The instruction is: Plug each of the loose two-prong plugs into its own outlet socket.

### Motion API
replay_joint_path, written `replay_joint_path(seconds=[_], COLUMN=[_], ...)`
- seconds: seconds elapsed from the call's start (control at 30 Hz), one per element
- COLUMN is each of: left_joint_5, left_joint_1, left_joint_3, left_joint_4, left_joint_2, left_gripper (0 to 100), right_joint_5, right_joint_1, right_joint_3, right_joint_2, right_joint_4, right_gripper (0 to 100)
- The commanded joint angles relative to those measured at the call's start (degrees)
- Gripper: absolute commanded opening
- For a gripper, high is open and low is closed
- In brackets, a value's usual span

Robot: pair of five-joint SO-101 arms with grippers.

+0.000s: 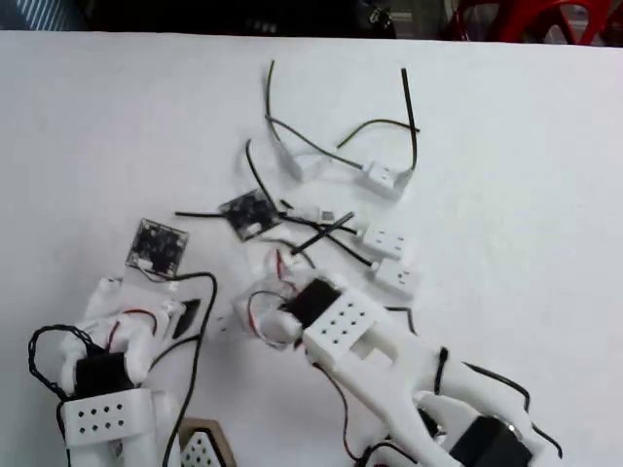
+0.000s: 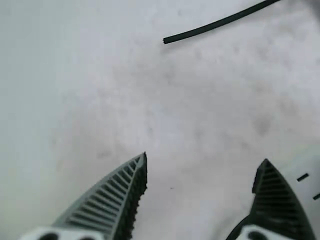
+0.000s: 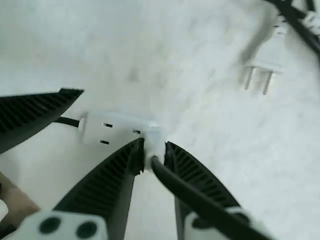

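Note:
My right gripper (image 3: pixel 152 146) is shut on a white two-prong plug (image 3: pixel 152 137) with a black cord (image 3: pixel 190 192). The plug's front is against a white outlet socket (image 3: pixel 112 129) lying on the table; I cannot tell if the prongs are in. In the high view the right gripper (image 1: pixel 270 313) is at the lower middle, with the socket (image 1: pixel 222 321) just to its left. My left gripper (image 2: pixel 205 160) stands open over bare table beside that socket (image 2: pixel 306 176), nothing between its fingers. Another loose white plug (image 3: pixel 266 62) lies farther off, prongs showing.
Three more white sockets (image 1: pixel 382 177) (image 1: pixel 384 241) (image 1: pixel 397 277) with black cords lie in the table's middle right. Two black square modules (image 1: pixel 156 243) (image 1: pixel 250 212) sit to the left of them. A black cord end (image 2: pixel 215 22) lies ahead of the left gripper.

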Motion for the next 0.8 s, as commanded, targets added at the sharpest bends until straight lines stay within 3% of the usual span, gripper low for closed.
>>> replay_joint_path(seconds=[0.0,0.3,0.53,0.77], left_joint_5=[-6.1,-14.0,-14.3,-14.1], left_joint_1=[3.4,13.7,18.8,18.9], left_joint_3=[-2.0,-11.3,-11.5,-17.4], left_joint_4=[-0.2,16.1,13.6,2.5], left_joint_2=[-0.5,-0.3,5.0,29.5], left_gripper=[33,40,37,35], right_joint_5=[-0.6,-0.7,-0.7,-0.7], right_joint_1=[5.7,17.7,19.1,20.2], right_joint_3=[-2.0,6.2,7.4,7.5], right_joint_2=[-8.1,-14.8,-14.8,-14.8], right_joint_4=[1.7,-7.4,-8.8,-8.8], right_gripper=[1.7,1.7,1.7,1.7])
